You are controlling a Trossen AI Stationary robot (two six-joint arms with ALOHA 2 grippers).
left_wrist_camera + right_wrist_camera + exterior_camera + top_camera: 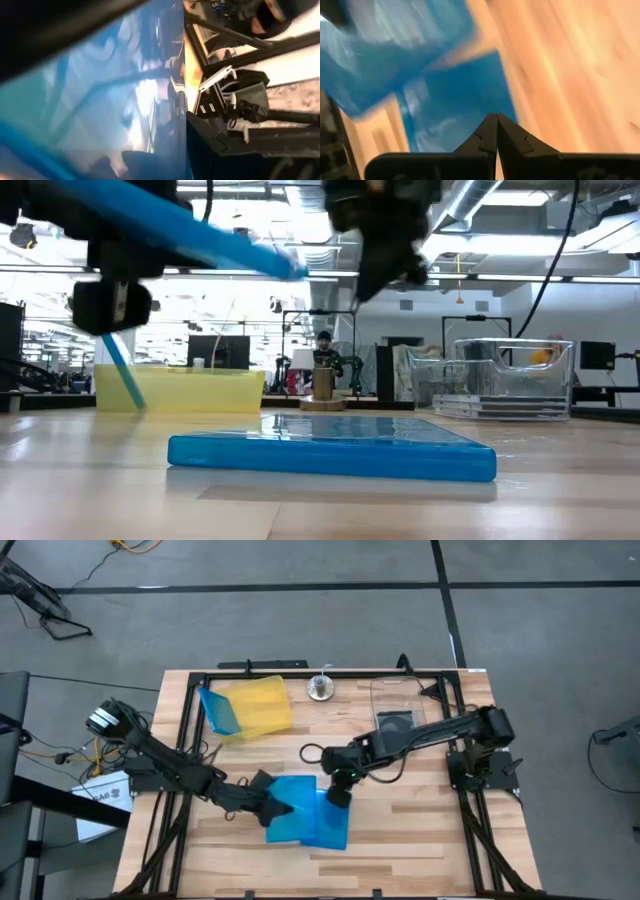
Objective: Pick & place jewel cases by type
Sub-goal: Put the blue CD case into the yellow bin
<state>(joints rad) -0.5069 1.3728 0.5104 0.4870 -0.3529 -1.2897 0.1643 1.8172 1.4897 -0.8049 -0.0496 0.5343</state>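
- Two blue jewel cases are sitting at the middle of the table [400, 840]: the lifted blue case [290, 805] is hanging tilted in the left gripper [272, 802], overlapping the flat blue case [330, 825] lying on the wood.
- Risk, as judged: the left gripper is holding the lifted case by one edge only, so the case could be pivoting or slipping out during transfer.
- Risk, as judged: the lifted case's low edge is passing well above the flat case and could be catching it only if lowered, dragging it off position.
- Risk, as judged: the right gripper [338, 795] is hovering just beside the same cases; crossing paths could be causing a collision between the arms.
- Left gripper: fingers are closing narrowly on the lifted case's edge, gripping it.
- Right gripper: fingers are pressing fully together, holding nothing, poised above the flat case.
- A third blue case [218, 710] is leaning in the yellow tray [262, 705]; a dark case [395, 725] is lying in the clear tub [410, 690].
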